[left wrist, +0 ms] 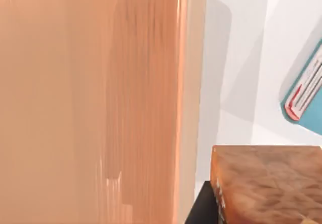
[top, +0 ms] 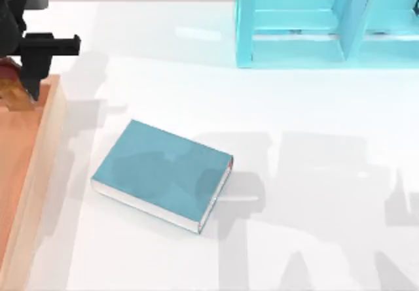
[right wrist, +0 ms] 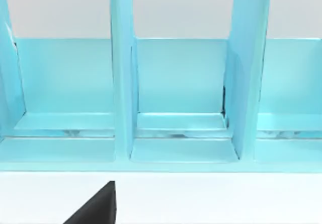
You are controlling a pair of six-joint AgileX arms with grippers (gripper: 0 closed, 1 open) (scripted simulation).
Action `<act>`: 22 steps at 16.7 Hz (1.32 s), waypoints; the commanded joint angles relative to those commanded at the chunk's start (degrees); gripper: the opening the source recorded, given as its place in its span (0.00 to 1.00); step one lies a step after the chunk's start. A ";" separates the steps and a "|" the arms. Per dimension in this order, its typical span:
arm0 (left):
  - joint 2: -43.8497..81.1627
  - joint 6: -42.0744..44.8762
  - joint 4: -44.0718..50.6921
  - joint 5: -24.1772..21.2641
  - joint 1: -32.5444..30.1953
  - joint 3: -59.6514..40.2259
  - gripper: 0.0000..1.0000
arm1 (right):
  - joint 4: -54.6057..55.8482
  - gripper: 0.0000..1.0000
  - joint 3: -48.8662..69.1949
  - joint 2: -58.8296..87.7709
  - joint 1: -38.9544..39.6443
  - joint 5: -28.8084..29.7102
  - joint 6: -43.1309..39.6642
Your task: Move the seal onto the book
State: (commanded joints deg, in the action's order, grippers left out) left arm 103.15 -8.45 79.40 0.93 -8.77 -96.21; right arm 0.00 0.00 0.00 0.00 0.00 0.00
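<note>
The left gripper (top: 29, 82) is closed on the seal (left wrist: 271, 189). In the left wrist view one black finger (left wrist: 201, 211) lies flat against the side of the seal's orange-brown body, and the block sits close under the camera, so the grip looks narrow, no wider than the seal itself. The far finger is out of sight, so the hold is judged from that one contact. From above, the gripper hangs at the table's far left, over the upper end of a wooden tray (top: 26, 167) that runs along the left edge. A patch of brown and dark red shows just beside the black fingers there. In the left wrist view the tray's pale raised rim runs past the seal, with white table (top: 314, 121) beyond it. The book (top: 163, 172) lies flat on the table to the right of the tray, well apart from the gripper and the seal. It is turned at a slant, teal cover up, with white page edges along its near side and a small red mark at its right corner. Nothing rests on its cover. A turquoise shelf unit (top: 294, 23) with upright dividers stands at the far right of the table. The right gripper (right wrist: 95, 209) sits parked facing it, and I cannot tell how its jaws stand.
</note>
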 joint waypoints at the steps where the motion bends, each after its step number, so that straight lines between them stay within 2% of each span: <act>1: 0.56 0.01 1.25 -0.50 -0.62 0.06 0.00 | 0.00 1.00 0.00 0.00 0.00 0.00 0.00; 8: 1.48 -0.55 1.25 -0.87 -1.54 0.35 0.00 | 0.00 1.00 0.00 0.00 0.00 0.00 0.00; 11: 4.39 -5.08 -1.73 -0.91 -6.12 0.80 0.00 | 0.00 1.00 0.00 0.00 0.00 0.00 0.00; 18: 11.97 -20.09 -11.65 -0.96 -21.29 2.92 0.00 | 0.00 1.00 0.00 0.00 0.00 0.00 0.00; 22: 13.40 -22.18 -13.41 -1.00 -23.41 3.43 0.00 | 0.00 1.00 0.00 0.00 0.00 0.00 0.00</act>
State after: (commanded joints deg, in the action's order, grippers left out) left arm 116.55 -30.63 65.98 -0.07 -32.17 -92.78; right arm 0.00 0.00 0.00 0.00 0.00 0.00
